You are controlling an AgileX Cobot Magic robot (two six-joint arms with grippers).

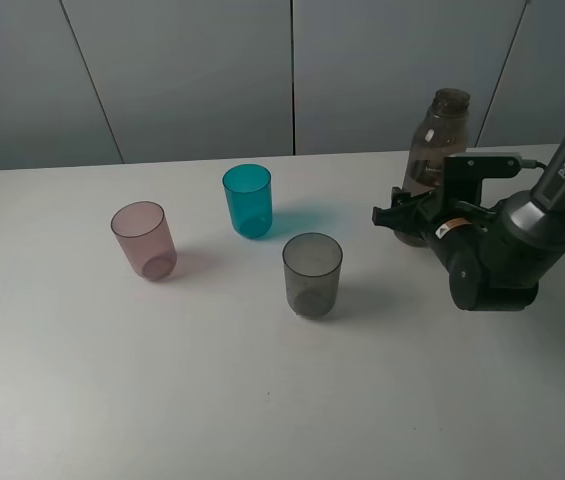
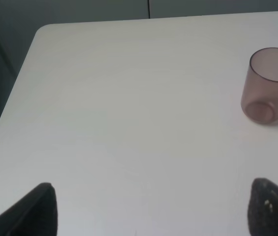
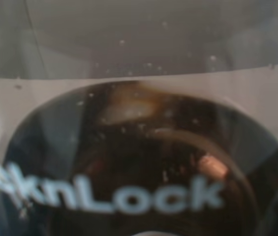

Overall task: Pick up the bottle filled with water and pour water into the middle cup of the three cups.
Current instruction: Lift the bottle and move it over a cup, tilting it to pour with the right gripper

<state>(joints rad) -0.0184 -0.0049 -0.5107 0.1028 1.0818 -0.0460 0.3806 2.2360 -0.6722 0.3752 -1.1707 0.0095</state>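
We see the bottle (image 1: 440, 140) upright at the far right of the tabletop (image 1: 262, 400). Our right fingers (image 1: 392, 215) sit at its lower body; we can't tell if they're clamped. Our left fingers (image 2: 35, 214) are spread wide, empty. The middle cup (image 1: 248, 200) stands between pink cup (image 1: 145, 240) and grey cup (image 1: 312, 275).
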